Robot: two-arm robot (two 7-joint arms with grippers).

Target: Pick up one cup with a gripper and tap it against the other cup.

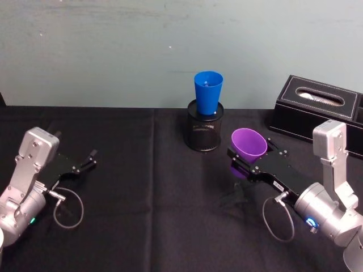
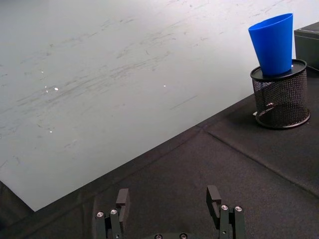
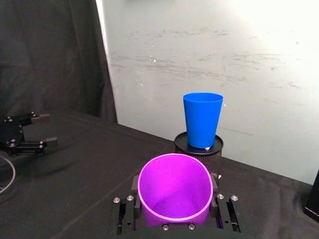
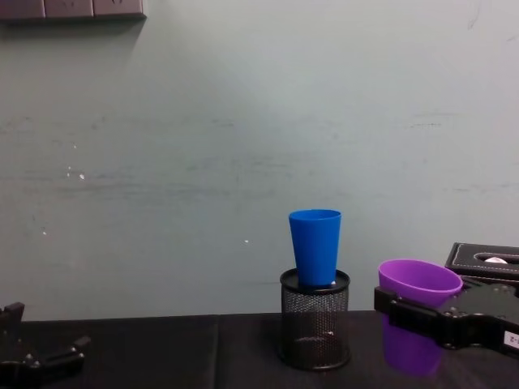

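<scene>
Black cloth [image 1: 142, 198]: one purple cup [image 1: 248, 143], one blue cup [image 1: 208, 90]

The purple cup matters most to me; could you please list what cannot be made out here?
- Purple cup base: right wrist view, hidden by its own wall and the right gripper shut on it.
- Tissue box: head view, cut off by the right edge.
- Left gripper: chest view, cut off at the lower left corner.

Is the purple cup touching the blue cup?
Apart. In the chest view, bare wall shows between the purple cup, held by the right gripper, and the blue cup. The left gripper sits aside.
</scene>
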